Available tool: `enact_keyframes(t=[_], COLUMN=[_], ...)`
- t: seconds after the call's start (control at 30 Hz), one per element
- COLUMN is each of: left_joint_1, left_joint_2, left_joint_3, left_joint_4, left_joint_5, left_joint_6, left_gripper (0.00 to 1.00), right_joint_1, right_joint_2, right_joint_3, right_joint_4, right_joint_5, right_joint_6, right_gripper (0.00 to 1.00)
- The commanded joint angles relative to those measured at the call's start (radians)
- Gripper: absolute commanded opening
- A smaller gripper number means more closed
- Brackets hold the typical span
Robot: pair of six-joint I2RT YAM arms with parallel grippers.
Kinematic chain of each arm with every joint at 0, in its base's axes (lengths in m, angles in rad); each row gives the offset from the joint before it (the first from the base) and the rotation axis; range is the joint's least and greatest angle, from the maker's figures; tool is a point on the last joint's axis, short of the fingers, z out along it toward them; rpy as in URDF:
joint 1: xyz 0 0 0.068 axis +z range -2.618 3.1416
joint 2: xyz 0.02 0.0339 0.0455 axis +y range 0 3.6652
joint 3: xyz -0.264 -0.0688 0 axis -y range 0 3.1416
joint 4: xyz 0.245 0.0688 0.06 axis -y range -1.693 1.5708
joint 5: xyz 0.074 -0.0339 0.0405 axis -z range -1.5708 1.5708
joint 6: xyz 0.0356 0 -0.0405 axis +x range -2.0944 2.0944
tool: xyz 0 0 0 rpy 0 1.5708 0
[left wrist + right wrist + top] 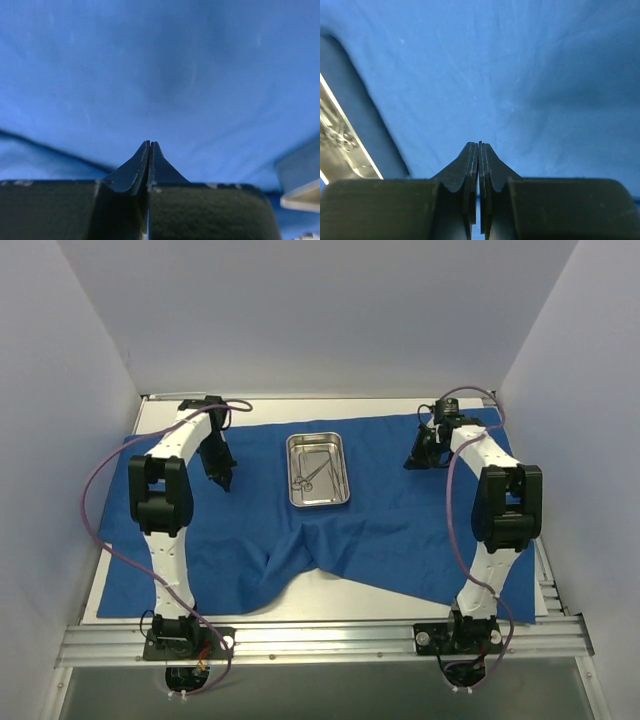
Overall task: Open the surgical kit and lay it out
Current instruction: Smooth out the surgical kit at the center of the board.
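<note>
The royal-blue cloth wrap [400, 530] lies spread across the table, with a raised fold [300, 550] near its front middle. On it at the centre sits the steel tray [341, 475], holding thin silver scissor-handled instruments [312, 472]. My left gripper [224, 478] hangs over the cloth left of the tray. In the left wrist view that gripper [150, 144] is shut with nothing between its tips, and the tray's corner [300, 185] shows at the right. My right gripper [417, 457] is right of the tray. It [480, 144] is shut over bare cloth [520, 75], empty, with the tray [355, 167] at the left.
White walls close in the table on the left, right and back. The cloth hangs toward the table's left edge [105, 540]. A metal rail [320, 640] runs along the front, carrying both arm bases. Purple cables [90, 490] loop beside each arm.
</note>
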Motion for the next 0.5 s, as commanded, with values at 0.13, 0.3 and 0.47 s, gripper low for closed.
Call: enact_keyframes(t=[0.13,0.3,0.47], left_joint_1=[0.029,0.049,0.066], left_joint_2=[0.253,0.413,0.571], left_joint_3=[0.213,0.458,0.693], left_joint_4=[-0.052,-0.066,-0.094], left_joint_5=[-0.043,0.021,0.062], left_joint_6=[-0.010,0.003,0.012], left_gripper=[0.02,0.02,0.05], right_joint_1=[0.008,-0.003,-0.008], right_joint_2=[0.103,0.233,0.317], right_joint_3=[-0.077,-0.042,-0.008], right_joint_4=[0.062,0.064,0.083], right_joint_5=[0.080,0.148,0.183], right_joint_6=[0.007,0.042,0.070], right_gripper=[0.00,0.00,0.00])
